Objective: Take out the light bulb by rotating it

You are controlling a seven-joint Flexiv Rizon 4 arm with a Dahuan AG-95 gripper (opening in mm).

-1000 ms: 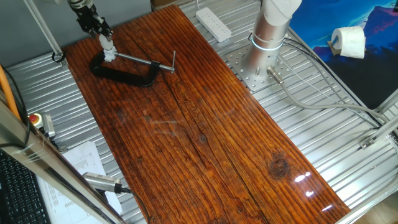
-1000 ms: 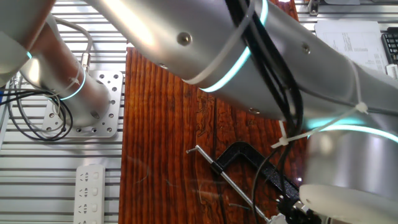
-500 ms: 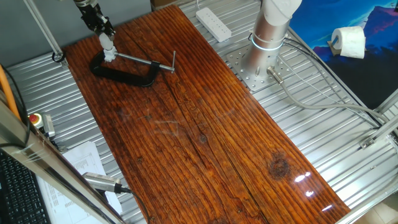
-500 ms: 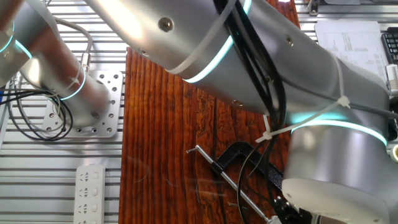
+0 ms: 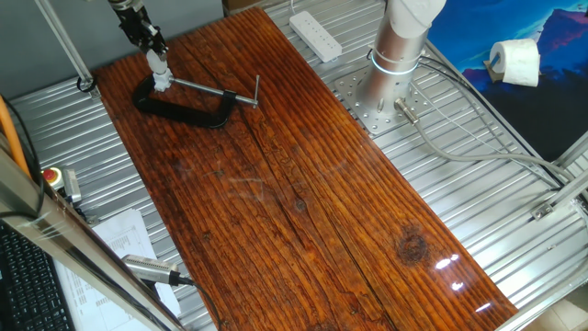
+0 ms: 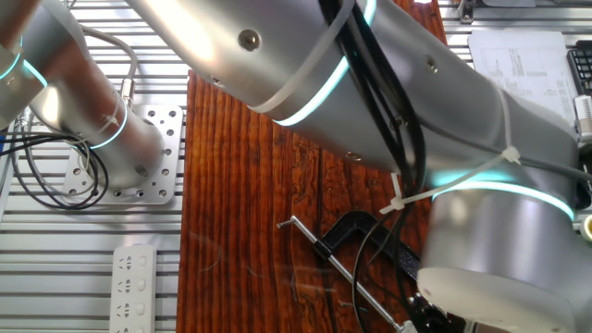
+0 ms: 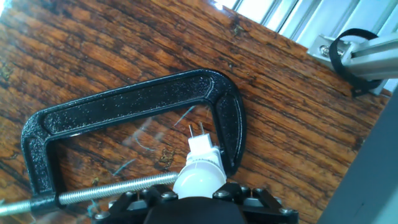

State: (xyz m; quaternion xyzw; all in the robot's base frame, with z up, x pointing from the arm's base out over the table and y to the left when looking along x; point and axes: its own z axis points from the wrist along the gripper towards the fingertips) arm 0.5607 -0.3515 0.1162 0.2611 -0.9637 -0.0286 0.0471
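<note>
Now the gripper (image 5: 154,57), clamped on the light bulb (image 7: 199,169), has moved slightly sideways from a second ago, turning it in the white socket held by the black C-clamp (image 7: 134,115) at the counter's (image 5: 303,202) far left; removal isn't done yet.

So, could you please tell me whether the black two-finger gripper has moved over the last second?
Yes. The gripper moved slightly sideways, turning the small white light bulb in the socket held by the black C-clamp, which stayed put.

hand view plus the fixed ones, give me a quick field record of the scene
gripper: shut on the light bulb
bulb state: still in the white socket held by the c-clamp, two pins showing at its tip
c-clamp: black, lying flat on the wooden table, screw bar pointing toward the table's middle
off the table: power strip, tissue roll
</note>
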